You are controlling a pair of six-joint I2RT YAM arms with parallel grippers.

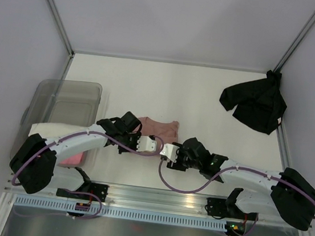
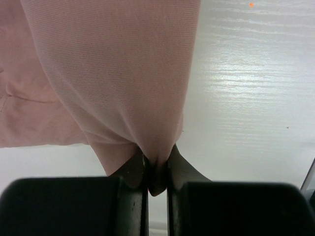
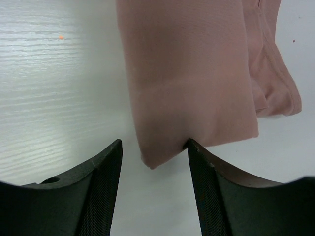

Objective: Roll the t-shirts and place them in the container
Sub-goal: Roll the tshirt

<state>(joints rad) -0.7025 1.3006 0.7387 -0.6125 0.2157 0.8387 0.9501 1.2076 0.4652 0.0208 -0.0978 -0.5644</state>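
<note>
The dusty salmon-pink t-shirt (image 1: 158,128) lies partly folded at the table's near middle. My left gripper (image 1: 153,145) is at its near edge. In the left wrist view it (image 2: 157,161) is shut on a pinch of the pink cloth (image 2: 113,73). My right gripper (image 1: 168,152) sits just right of it. In the right wrist view it (image 3: 153,143) is open, with the near corner of the shirt (image 3: 187,83) between the jaws and the right finger touching the cloth's edge. The black t-shirt (image 1: 255,103) lies crumpled at the back right.
The translucent grey bin (image 1: 67,101) stands at the left. A cream roll (image 1: 45,129) and a bright pink roll (image 1: 73,159) show by it, partly hidden under my left arm. Walls close the table's left, back and right sides.
</note>
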